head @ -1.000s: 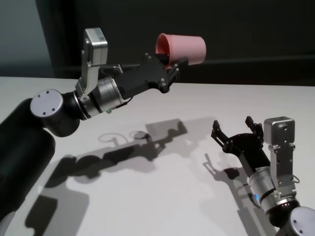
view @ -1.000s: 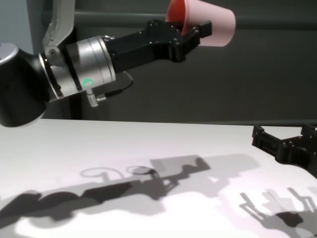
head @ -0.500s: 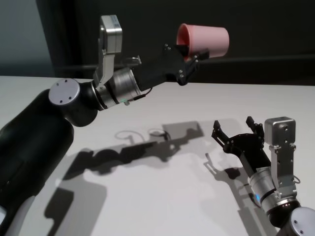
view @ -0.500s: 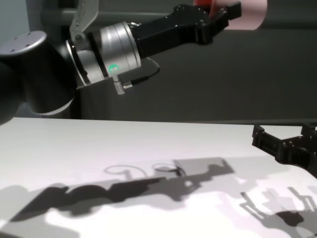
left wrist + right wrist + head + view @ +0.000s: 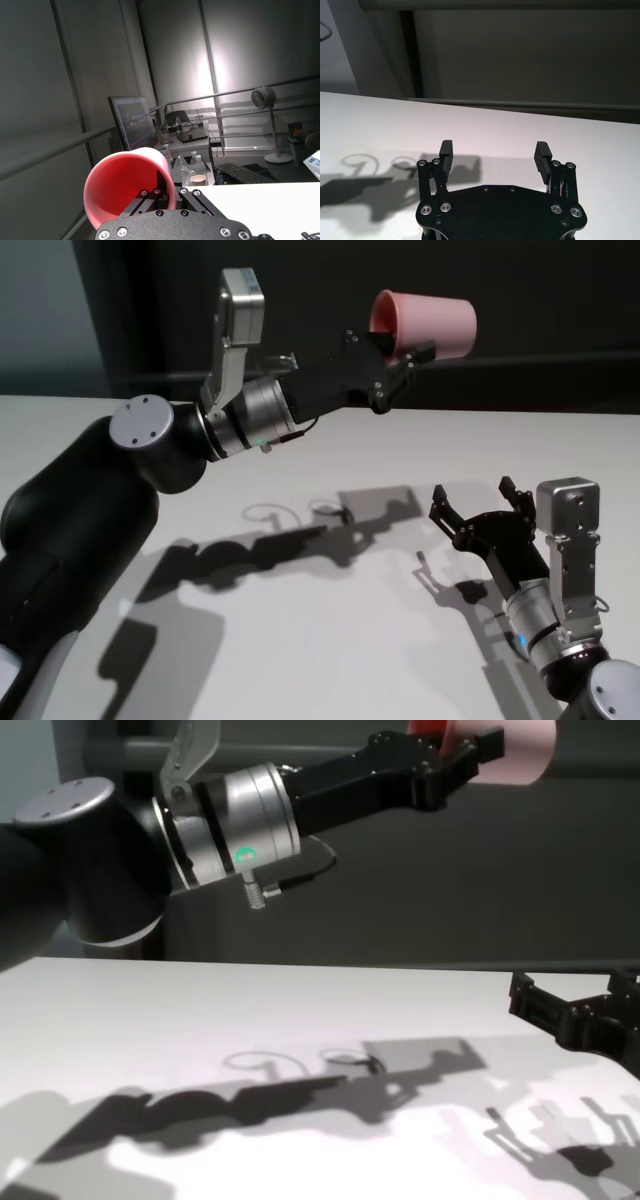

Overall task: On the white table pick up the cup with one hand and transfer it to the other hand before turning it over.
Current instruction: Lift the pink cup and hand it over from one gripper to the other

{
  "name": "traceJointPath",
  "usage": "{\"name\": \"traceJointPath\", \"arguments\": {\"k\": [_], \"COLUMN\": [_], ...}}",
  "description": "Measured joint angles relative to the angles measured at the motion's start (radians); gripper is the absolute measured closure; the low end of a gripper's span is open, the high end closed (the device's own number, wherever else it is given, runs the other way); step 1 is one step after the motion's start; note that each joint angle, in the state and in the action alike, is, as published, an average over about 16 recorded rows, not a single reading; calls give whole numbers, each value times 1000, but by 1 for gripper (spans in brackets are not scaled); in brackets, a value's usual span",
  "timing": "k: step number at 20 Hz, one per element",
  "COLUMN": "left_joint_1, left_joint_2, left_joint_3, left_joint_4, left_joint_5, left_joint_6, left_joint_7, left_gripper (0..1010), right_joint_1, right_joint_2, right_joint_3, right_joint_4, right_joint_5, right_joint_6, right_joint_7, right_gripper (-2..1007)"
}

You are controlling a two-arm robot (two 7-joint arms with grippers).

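The left gripper [image 5: 398,352] holds the cup [image 5: 428,326] high above the far side of the worktop [image 5: 330,640], pinching only the rim wall, one finger inside the mouth and the other outside. The cup lies on its side, its base pointing right. The right gripper [image 5: 478,508] waits low and near on the right, just above the worktop, its fingers spread wide and holding nothing.

The main risk, judged from this, is the thin hold. A pinch on a smooth plastic wall could let the cup swing or slip out if the arm moves sharply, and from that height it would probably bounce and roll off across the worktop. The handover is the other weak point: the two grippers are well apart and at very different heights, so a poor line-up could knock the cup loose, or the left could let go before the right has closed.

Nothing stands between the two grippers; only the arms' shadows [image 5: 300,540] lie on the worktop.
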Motion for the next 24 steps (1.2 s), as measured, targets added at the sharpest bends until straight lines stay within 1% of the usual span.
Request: {"name": "traceJointPath", "arguments": {"k": [18,21,24], "left_joint_1": [1,2,2], "left_joint_2": [2,2,2], "left_joint_3": [1,1,0], "left_joint_4": [-3,-3,-4], "left_joint_5": [5,5,6], "left_joint_6": [1,1,0], "left_joint_7": [-1,-1,-2], "left_gripper": [954,954,954], "right_joint_1": [0,-4,-13], "right_joint_2": [0,-2,-6], "right_joint_3": [0,7,21], "right_joint_4": [0,-6,-18], "right_joint_5": [0,7,26], "right_joint_6": [0,-2,-6], "right_joint_7": [1,7,24], "right_gripper": [3,3,3]}}
